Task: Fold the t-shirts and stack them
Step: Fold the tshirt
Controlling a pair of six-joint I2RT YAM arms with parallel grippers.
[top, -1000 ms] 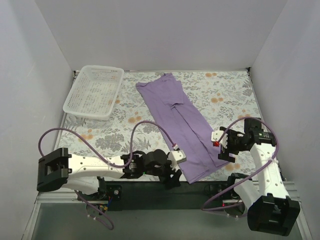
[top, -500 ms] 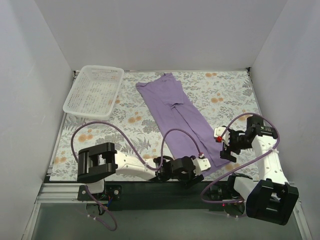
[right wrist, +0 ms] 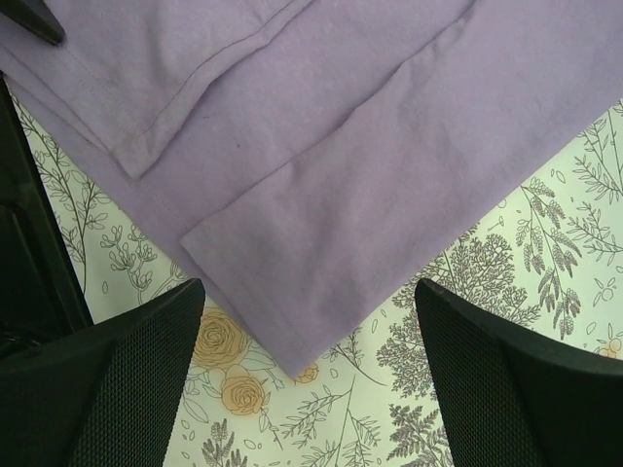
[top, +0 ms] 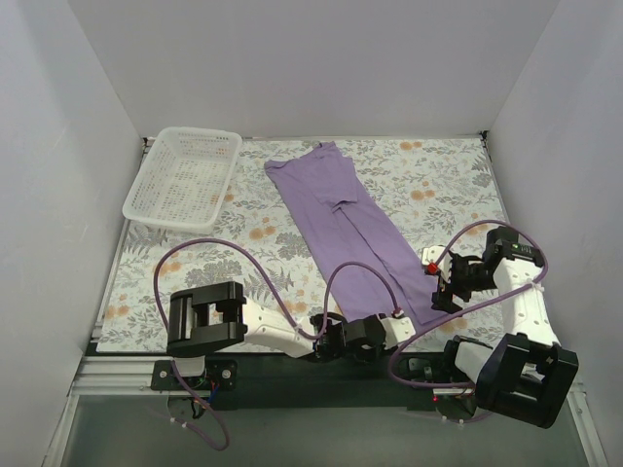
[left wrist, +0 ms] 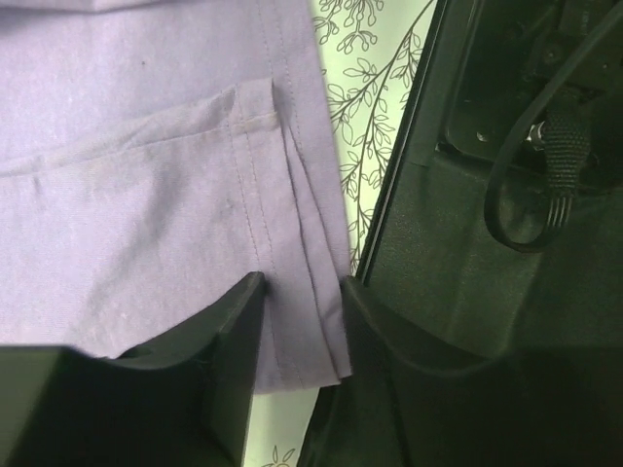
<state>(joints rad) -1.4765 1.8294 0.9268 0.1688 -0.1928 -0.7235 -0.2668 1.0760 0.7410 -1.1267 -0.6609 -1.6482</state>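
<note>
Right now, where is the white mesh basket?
In the top view, the white mesh basket sits in the far left corner of the table, just left of the purple t-shirt and not touching it.

Bright, even light, hardly a shadown. The lavender-purple cotton t-shirt (left wrist: 127,195) is crisp in the wrist views, while the black fingers (left wrist: 229,360) of the left pincer (left wrist: 302,282) are dark and soft-edged.

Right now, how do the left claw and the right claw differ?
The left claw has its jaws narrow, straddling the t-shirt at its stitched hem; the right claw stands wide open. The left claw sits low against the fabric; the right claw hovers above a corner. Both are at the shirt's near end.
</note>
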